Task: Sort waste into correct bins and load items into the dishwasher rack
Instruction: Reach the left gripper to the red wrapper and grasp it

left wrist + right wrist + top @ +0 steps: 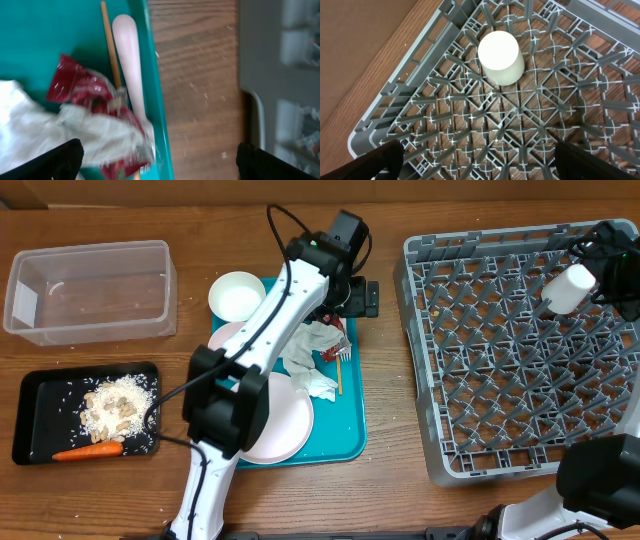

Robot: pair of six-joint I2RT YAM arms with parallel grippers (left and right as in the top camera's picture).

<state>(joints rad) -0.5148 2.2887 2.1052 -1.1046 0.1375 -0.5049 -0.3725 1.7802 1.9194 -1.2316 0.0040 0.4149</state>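
Left wrist view: my left gripper (pixel 160 165), jaws apart and empty, hangs over the teal tray's (pixel 50 30) right edge, above a red wrapper (pixel 80 87), napkin (pixel 30 120), fork (pixel 127 60) and stick (pixel 110 50). My right gripper (pixel 482 162), also apart and empty, hovers over the rack (pixel 445 95) at right, where a cup (pixel 501 57) stands among the pegs near its far edge. A tub (pixel 90 290) and black tray (pixel 40 395) sit at left.

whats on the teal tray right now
The teal tray holds a white bowl, a white plate, crumpled napkins, a red wrapper, a white fork and a thin wooden stick. The left arm crosses its left side, hiding whatever lies beneath.
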